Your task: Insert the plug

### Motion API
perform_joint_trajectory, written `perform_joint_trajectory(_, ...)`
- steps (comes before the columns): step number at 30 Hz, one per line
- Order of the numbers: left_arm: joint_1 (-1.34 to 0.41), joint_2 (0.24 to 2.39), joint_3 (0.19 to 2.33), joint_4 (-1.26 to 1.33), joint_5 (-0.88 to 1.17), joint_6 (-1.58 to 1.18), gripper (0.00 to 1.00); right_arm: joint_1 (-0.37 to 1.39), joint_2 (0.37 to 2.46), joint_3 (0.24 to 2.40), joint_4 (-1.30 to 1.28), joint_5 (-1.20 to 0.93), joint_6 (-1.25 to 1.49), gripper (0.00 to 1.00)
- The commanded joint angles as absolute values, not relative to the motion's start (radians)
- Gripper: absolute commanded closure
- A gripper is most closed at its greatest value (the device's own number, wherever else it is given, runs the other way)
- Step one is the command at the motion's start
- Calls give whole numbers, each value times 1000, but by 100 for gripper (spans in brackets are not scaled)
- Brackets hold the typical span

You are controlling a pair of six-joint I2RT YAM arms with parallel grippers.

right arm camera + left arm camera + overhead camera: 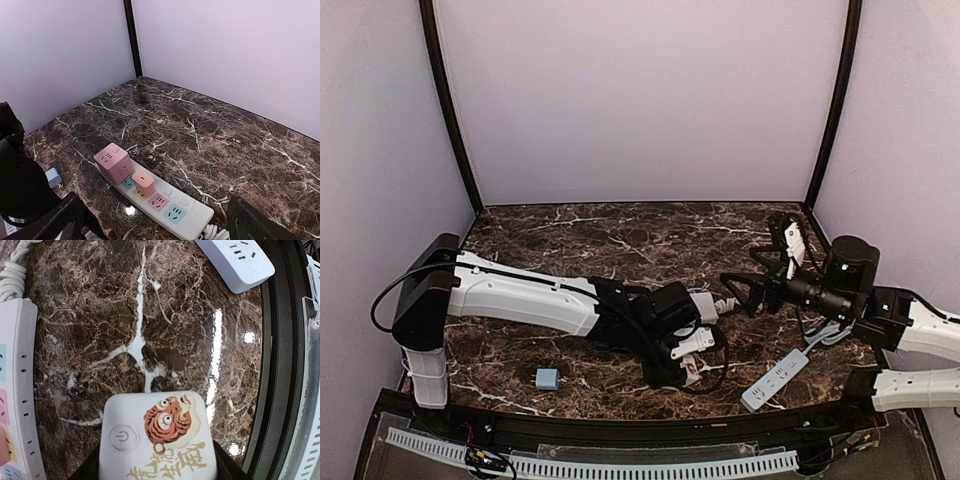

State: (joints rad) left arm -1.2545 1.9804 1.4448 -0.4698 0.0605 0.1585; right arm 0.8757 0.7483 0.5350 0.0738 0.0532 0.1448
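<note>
Marble-pattern counter (620, 235), walled on three sides. We log two power strips on it.

- Coloured strip (170, 210): lies near the middle of the counter, with a coiled cord at one end. It carries a pink cube (114, 162) and a small pink adapter (144, 183); the red and teal sockets beside them look free.
- Plain white strip (775, 378): lies slantwise by the near edge, toward the right corner.
- Right end effector (155, 215): fingers spread wide, holding nothing, aimed over the coloured strip.
- Left end effector (157, 462): pinching the plug (157, 435) by its two side faces.
- Plug: a white block with a tiger print and a round power button. It is held just above the counter, between the two strips and close to the near edge. We cannot see its prongs.
- Small blue block (547, 378): sits alone near the left of the near edge.

Handling, our judgement: the plug has a rigid plastic shell and is light. Its glossy sides could slide under push-in force. Flat opposing sides are the right hold, low on the body and away from the button.
</note>
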Motion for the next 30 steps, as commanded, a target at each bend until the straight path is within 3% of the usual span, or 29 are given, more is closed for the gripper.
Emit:
perform_joint_trajectory(1, -1255, 2007, 1430, -426, 28, 179, 56, 868, 766, 524, 87, 94, 153, 2)
perform_joint_trajectory(3, -1255, 2016, 1428, -416, 20, 167, 51, 868, 775, 527, 87, 96, 153, 1)
perform_joint_trajectory(5, -1255, 2018, 1426, -412, 29, 158, 35, 868, 783, 529, 88, 94, 155, 1)
perform_joint_trajectory(13, -1255, 1970, 1342, -319, 89, 155, 2, 868, 808, 540, 92, 90, 156, 1)
perform_joint_trajectory(30, -1255, 1796, 1046, 100, 86, 102, 3, 868, 892, 588, 60, 136, 205, 1)
